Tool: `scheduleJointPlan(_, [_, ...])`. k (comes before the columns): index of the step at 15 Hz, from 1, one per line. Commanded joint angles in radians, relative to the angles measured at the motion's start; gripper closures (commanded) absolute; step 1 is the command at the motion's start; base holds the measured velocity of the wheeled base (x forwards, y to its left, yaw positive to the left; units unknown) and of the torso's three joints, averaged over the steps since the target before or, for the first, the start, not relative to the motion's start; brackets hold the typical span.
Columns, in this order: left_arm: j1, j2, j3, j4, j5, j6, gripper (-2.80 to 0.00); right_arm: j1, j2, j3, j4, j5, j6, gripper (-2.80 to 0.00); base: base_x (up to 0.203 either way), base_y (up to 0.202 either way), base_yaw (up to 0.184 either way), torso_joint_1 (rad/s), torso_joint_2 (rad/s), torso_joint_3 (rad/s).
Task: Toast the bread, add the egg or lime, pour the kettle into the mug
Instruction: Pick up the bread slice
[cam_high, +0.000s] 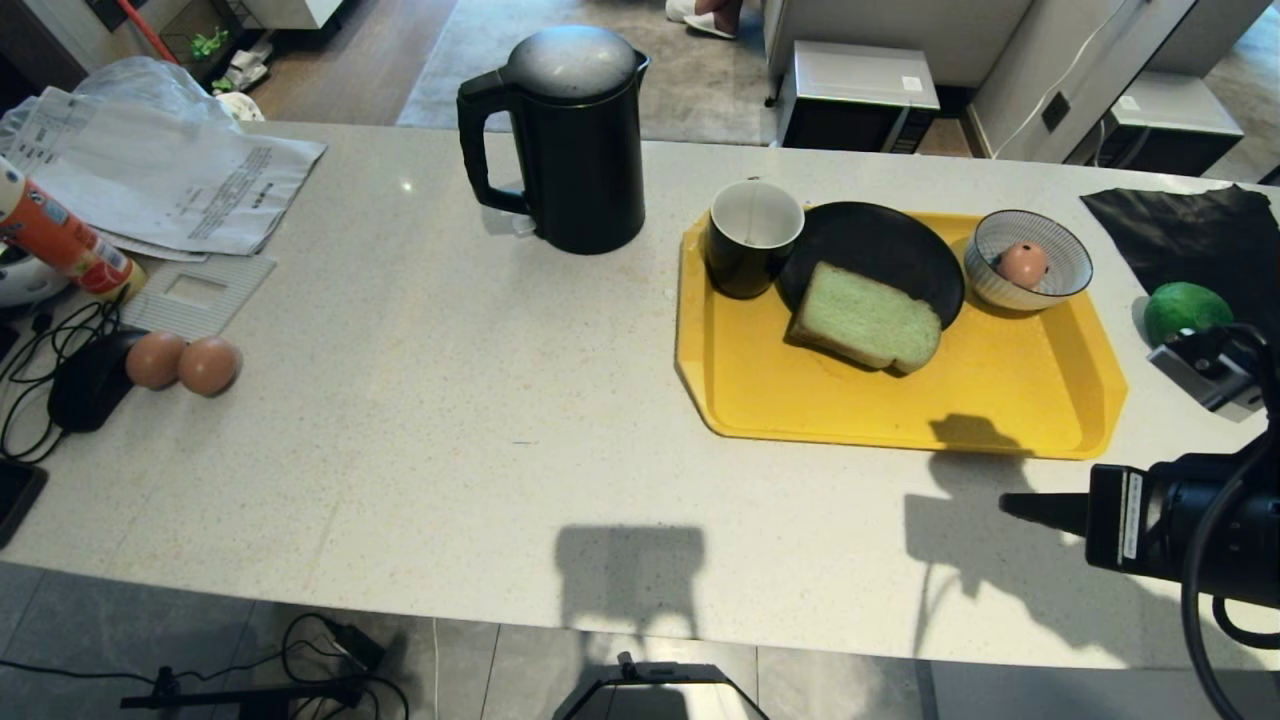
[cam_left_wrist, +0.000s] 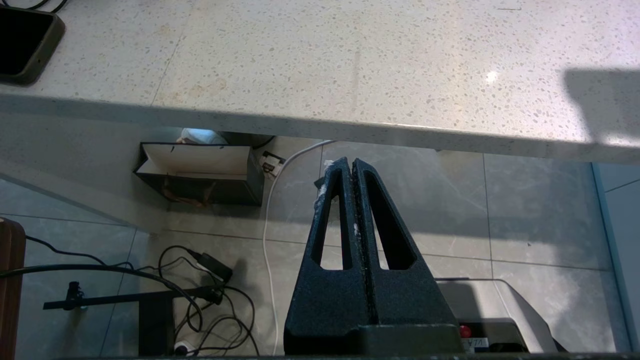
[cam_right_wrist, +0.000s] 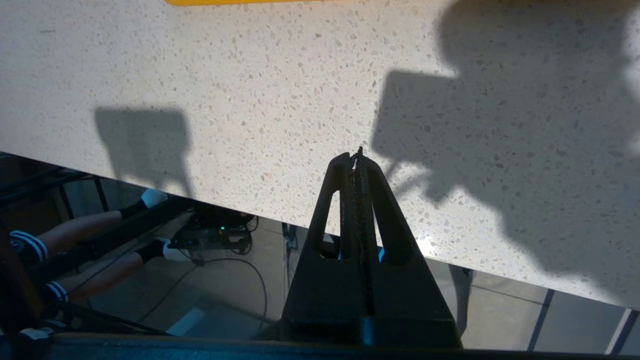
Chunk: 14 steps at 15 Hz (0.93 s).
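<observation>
The right gripper (cam_high: 1010, 506), clenched and empty, hangs over the counter's (cam_high: 450, 420) front edge, probably bound for the bread (cam_high: 866, 328) on the tray (cam_high: 1000, 400); the left gripper (cam_left_wrist: 348, 165) is clenched above the floor just off that edge.

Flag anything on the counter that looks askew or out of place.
The pale green bread slice lies half on the round black plate, half drooping onto the yellow tray. Two loose brown eggs sit unsecured on the speckled counter beside a black mouse. Nothing looks spilled.

eggs (cam_high: 183, 362): three counted, one in the bowl (cam_high: 1029, 260)
kettle (cam_high: 570, 140): one
mug (cam_high: 752, 238): one
bread (cam_high: 866, 319): one slice
lime (cam_high: 1185, 310): one
plate (cam_high: 880, 245): one
tray (cam_high: 1000, 400): one
</observation>
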Motion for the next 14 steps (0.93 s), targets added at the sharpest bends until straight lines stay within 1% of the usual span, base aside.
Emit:
scheduleJointPlan(1, [0.001,-0.001,0.017,-0.001,0.0,0.0,0.0,0.001,0.002,-0.012,-0.001,0.003,0.009,0.0,0.0,0.0,0.0,0.0,0.0,0.0])
scheduleJointPlan(3, [0.001,-0.001,0.017,-0.001,0.0,-0.002,0.0,0.001,0.006,-0.034,-0.001,0.002,0.024,0.0,0.0,0.0,0.0,0.0,0.0,0.0])
scheduleJointPlan(5, [0.001,-0.001,0.017,-0.001,0.0,0.0,0.0,0.001,0.022,-0.061,-0.001,0.002,0.058,0.0,0.0,0.0,0.0,0.0,0.0,0.0])
scheduleJointPlan(8, [0.001,-0.001,0.017,-0.001,0.0,-0.002,0.0,0.001,0.037,-0.068,-0.004,0.004,0.065,0.0,0.0,0.0,0.0,0.0,0.0,0.011])
scheduleJointPlan(14, [0.001,-0.001,0.017,-0.001,0.0,-0.002,0.0,-0.001,0.112,-0.092,-0.119,0.0,0.09,0.0,0.0,0.0,0.0,0.002,0.0,0.172])
